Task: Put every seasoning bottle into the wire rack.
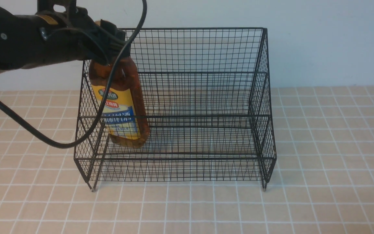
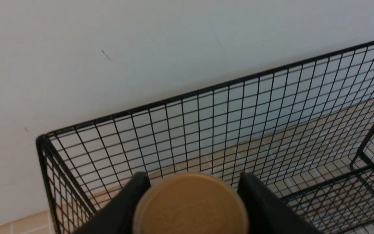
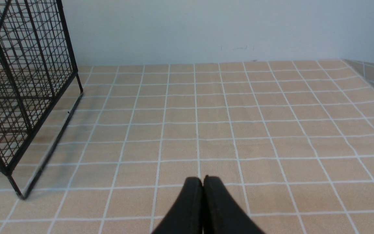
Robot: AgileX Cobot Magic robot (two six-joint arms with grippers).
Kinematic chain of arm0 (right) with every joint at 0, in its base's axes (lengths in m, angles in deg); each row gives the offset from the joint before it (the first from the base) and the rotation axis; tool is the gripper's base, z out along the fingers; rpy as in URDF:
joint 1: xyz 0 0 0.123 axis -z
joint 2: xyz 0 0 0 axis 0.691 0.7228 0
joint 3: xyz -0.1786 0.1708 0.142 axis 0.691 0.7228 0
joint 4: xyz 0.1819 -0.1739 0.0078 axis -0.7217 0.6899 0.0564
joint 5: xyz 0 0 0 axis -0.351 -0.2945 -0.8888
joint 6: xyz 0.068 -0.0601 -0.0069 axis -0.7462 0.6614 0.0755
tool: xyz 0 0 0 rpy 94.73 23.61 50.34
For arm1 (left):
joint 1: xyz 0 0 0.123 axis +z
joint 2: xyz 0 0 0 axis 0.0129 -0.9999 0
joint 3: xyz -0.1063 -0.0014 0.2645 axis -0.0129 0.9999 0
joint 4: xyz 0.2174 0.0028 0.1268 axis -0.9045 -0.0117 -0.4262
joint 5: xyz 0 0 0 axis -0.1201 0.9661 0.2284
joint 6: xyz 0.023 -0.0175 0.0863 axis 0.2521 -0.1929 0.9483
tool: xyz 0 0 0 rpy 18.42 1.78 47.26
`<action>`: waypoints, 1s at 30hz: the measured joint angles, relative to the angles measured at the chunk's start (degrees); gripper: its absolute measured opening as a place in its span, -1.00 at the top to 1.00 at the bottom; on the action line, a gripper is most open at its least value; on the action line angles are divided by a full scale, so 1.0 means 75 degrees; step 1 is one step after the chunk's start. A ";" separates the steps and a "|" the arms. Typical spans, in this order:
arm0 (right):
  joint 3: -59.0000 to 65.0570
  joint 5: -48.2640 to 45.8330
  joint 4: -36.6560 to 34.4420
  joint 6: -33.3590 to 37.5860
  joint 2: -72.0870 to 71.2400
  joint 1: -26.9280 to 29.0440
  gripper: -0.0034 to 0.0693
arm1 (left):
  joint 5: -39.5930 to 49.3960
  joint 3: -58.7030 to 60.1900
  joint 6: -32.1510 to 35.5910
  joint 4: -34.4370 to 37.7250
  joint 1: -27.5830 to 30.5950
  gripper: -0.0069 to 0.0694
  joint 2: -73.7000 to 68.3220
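One bottle tilts inside the rack, gripped from above

Two tools are at this tabletop (image 1: 333, 162), and the nearer one to me, the right tool (image 3: 203, 185), has its fingertips together, holding nothing, over the pale tiled surface. From the right wrist, one sloped side of the wire rack (image 1: 174, 159) shows well apart from those tips.

Past the bare tiles in front stands the rack, black mesh on small feet, its low front edge toward me and its tall back near the wall (image 1: 330, 42). In its left end, behind the front wires, is the seasoning bottle (image 1: 122, 107), amber-brown with a yellow label. It leans, its base further right than its neck. I can't tell whether the base touches the mesh floor.

Up at the bottle's top, the left arm (image 1: 28, 42) reaches in from the left, nearly level, a black cable (image 1: 109, 84) looping down in front of it. The left tool (image 2: 193, 198) is closed around the bottle's neck, a finger on either side of the gold cap (image 2: 192, 204).
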 joint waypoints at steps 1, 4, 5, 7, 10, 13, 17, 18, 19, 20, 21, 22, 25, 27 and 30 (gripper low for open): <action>0.0000 0.0000 0.0000 0.0000 0.0000 0.0000 0.95 | 0.0102 0.0000 0.0000 -0.0010 0.0000 0.01 -0.0009; 0.0000 0.0000 0.0000 0.0000 0.0000 0.0000 0.95 | 0.0158 0.0000 0.0000 -0.0023 0.0000 0.01 -0.0009; 0.0000 0.0000 0.0000 0.0000 0.0000 0.0000 0.95 | 0.0164 0.0000 0.0000 -0.0026 0.0000 0.01 -0.0009; 0.0000 0.0000 0.0000 0.0000 0.0000 0.0000 0.95 | 0.0183 0.0000 0.0000 -0.0032 0.0000 0.01 -0.0009; 0.0000 0.0000 0.0000 0.0000 0.0000 0.0000 0.95 | 0.0202 0.0000 0.0000 -0.0041 0.0000 -0.01 -0.0009; 0.0000 0.0000 0.0000 0.0000 0.0000 0.0000 0.95 | 0.0113 -0.0081 0.0000 -0.0011 -0.0015 -0.16 0.0029; 0.0000 0.0000 0.0000 0.0000 0.0000 0.0000 0.95 | -0.0069 -0.0122 0.0000 0.0018 -0.0015 -0.29 0.0177; 0.0000 0.0000 0.0000 0.0000 0.0000 0.0000 0.95 | -0.0095 -0.0122 0.0000 0.0018 -0.0015 -0.31 0.0249; 0.0000 0.0000 0.0000 0.0000 0.0000 0.0000 0.95 | -0.0128 -0.0122 0.0000 0.0018 -0.0015 -0.32 0.0332; 0.0000 0.0000 0.0000 0.0000 0.0000 0.0000 0.95 | -0.0156 -0.0122 0.0000 0.0018 -0.0015 -0.32 0.0370; 0.0000 0.0000 0.0000 0.0000 0.0000 0.0000 0.95 | -0.0229 -0.0128 0.0000 0.0018 -0.0015 -0.32 0.0504; 0.0000 0.0000 0.0000 0.0000 0.0000 0.0000 0.95 | -0.0247 -0.0136 0.0000 0.0018 -0.0015 -0.33 0.0606; 0.0000 0.0000 0.0000 0.0000 0.0000 0.0000 0.95 | -0.0266 -0.0136 0.0000 0.0011 -0.0015 -0.32 0.0923; 0.0000 0.0000 0.0000 0.0000 0.0000 0.0000 0.95 | -0.0185 -0.0136 0.0000 0.0011 -0.0015 -0.26 0.1211; 0.0000 0.0000 0.0000 0.0000 0.0000 0.0000 0.95 | 0.0171 -0.0136 0.0000 0.0011 -0.0015 -0.08 0.1658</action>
